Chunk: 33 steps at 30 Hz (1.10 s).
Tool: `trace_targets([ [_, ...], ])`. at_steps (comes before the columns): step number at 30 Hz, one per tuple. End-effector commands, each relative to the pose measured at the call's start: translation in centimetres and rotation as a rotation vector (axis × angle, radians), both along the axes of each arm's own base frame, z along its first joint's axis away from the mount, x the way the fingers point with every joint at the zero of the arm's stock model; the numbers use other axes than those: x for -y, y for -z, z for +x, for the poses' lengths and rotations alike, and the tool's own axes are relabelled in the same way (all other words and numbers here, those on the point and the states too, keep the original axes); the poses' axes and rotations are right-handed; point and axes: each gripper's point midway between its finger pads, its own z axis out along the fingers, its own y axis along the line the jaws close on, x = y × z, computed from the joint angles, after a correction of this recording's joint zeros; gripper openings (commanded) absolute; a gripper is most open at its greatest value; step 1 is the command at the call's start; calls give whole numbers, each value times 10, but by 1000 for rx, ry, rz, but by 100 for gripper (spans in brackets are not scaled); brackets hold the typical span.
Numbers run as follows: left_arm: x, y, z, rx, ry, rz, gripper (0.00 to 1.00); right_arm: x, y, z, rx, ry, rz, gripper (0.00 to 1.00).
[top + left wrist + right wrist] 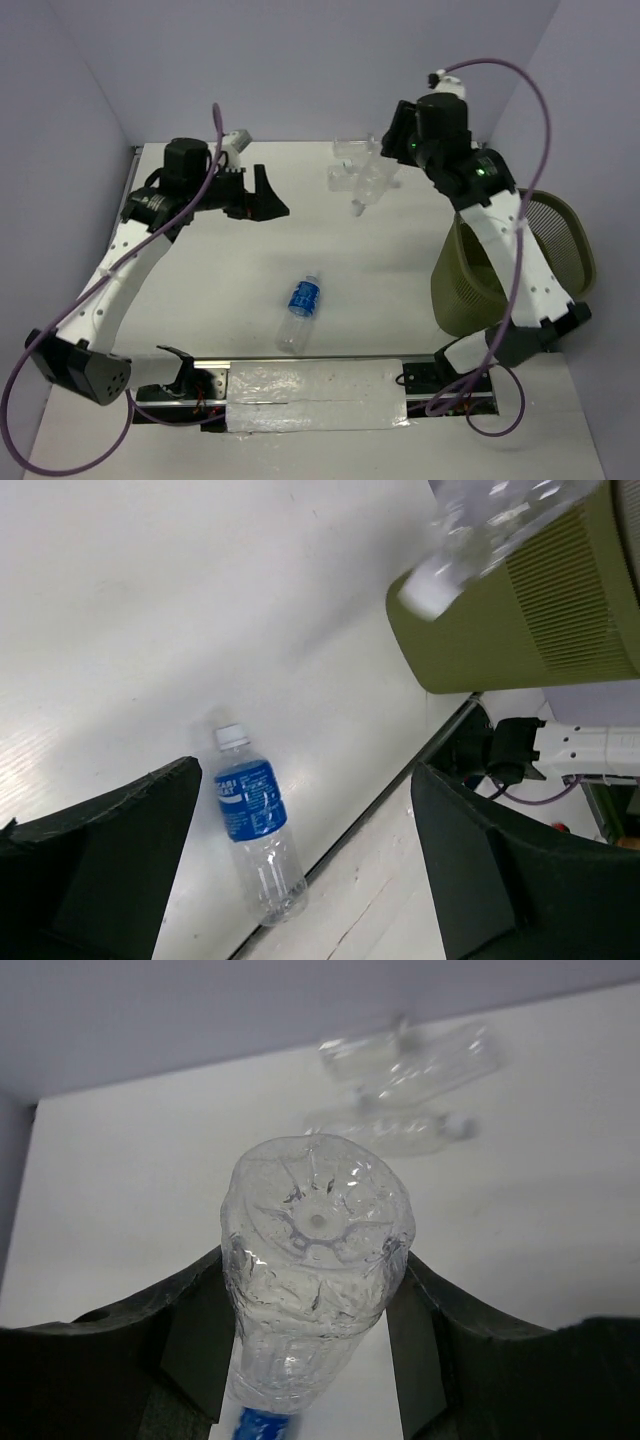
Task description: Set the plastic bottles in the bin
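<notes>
Right tool [312, 1310] grips an unlabelled clear plastic bottle [318, 1230], raised left of the olive-green mesh bin [452, 285]. Left tool [305, 777] stands wide apart, empty. Blue-labelled, white-capped bottle [302, 310] lies on the white surface [215, 290] left of the bin; other clear bottles [395, 1130] lie beyond.

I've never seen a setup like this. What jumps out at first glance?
The right pincer grips a clear bottle by its sides, over the far part of the white table. A blue-labelled bottle lies alone near the middle of the table. A big olive-green mesh bin stands at the right edge, beside the right arm.
</notes>
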Motion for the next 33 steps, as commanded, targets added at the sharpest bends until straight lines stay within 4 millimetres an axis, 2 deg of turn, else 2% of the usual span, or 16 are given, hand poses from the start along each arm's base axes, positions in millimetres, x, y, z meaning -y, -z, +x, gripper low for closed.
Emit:
trace_targets([
  [1, -15, -18, -11, 69, -14, -58, 99, 87, -78, -52, 209, 233, -160, 48],
  [2, -16, -14, -10, 65, -21, -53, 99, 110, -90, -62, 249, 332, -183, 48],
  [3, -18, -7, -9, 50, -34, -42, 99, 123, -98, -72, 278, 380, -189, 49],
  [4, -19, -1, -6, 31, -47, -30, 100, 142, -108, -93, 318, 425, -203, 49],
  [7, -20, 15, -1, -22, -74, 1, 99, 186, -123, -134, 384, 588, -212, 50],
  [9, -19, 24, 0, -38, -88, 25, 99, 209, -125, -156, 402, 701, -215, 50],
  [10, -15, 28, -2, -41, -80, 40, 99, 216, -118, -161, 392, 727, -243, 50],
  [11, -12, 31, -4, -44, -78, 56, 99, 227, -121, -178, 420, 760, -214, 51],
  [15, -1, 61, -14, -91, -75, 140, 99, 254, -114, -212, 443, 877, -206, 51],
  [18, 6, 85, -21, -136, -66, 181, 99, 266, -102, -224, 416, 937, -269, 52],
  [21, 13, 101, -27, -170, -56, 204, 99, 265, -82, -223, 364, 933, -317, 55],
  [24, 22, 117, -36, -196, -35, 239, 99, 259, -57, -215, 311, 906, -337, 64],
  [25, 27, 124, -41, -206, -27, 259, 99, 256, -50, -211, 300, 903, -330, 74],
  [26, 29, 131, -44, -221, -24, 275, 99, 254, -44, -209, 282, 886, -341, 80],
  [28, 38, 141, -53, -246, 3, 290, 99, 250, -41, -205, 274, 872, -338, 93],
  [33, 47, 164, -63, -267, 0, 347, 99, 237, -53, -191, 287, 797, -310, 99],
])
